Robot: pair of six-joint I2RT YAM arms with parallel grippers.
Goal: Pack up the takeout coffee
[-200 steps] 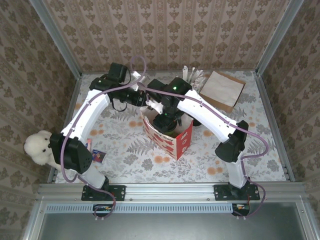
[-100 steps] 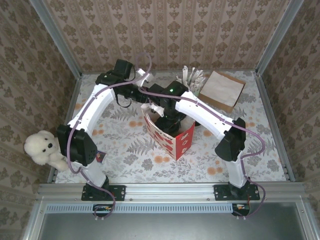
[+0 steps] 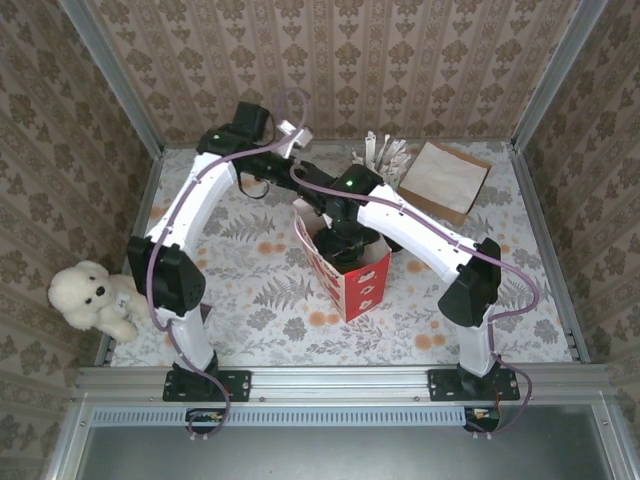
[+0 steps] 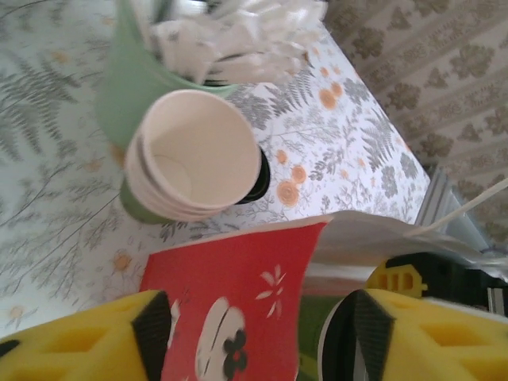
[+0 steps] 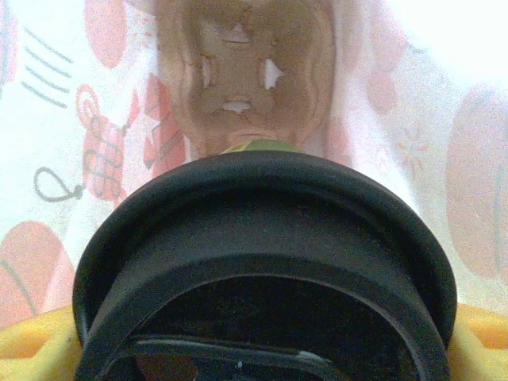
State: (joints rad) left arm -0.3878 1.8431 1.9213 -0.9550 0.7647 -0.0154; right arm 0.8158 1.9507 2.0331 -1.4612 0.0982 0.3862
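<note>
A table [image 3: 250,300] covered with a cloth of ferns and orange flowers is seen, closed in by patterned wallpaper walls [image 3: 350,60] and a metal frame.

At the left edge 1 white plush toy [image 3: 88,296] is set. 2 arms are counted. The left gripper [image 4: 254,325] is held high near the back wall, its yellow fingers [image 4: 79,341] spread wide with nothing clamped between them; 1 second earlier it was down at the rim of the bag and has since been raised and drawn back.

In the middle 1 red gift bag [image 3: 358,285] stands upright; its mouth is seen shifted slightly to the right since then. The right gripper [image 3: 345,238] is lowered into it. There the takeout coffee [image 5: 255,147], 1 green-walled cup under 1 black lid [image 5: 262,254], is flanked by the widely set fingers; whether it is pressed by them cannot be told.

Just behind the bag, 1 stack of paper cups [image 4: 194,151], 1 black disc [image 4: 260,176] and 1 green cup of paper-wrapped sticks [image 4: 131,87] are grouped. At the far right 1 brown paper bag [image 3: 440,178] lies flat.
</note>
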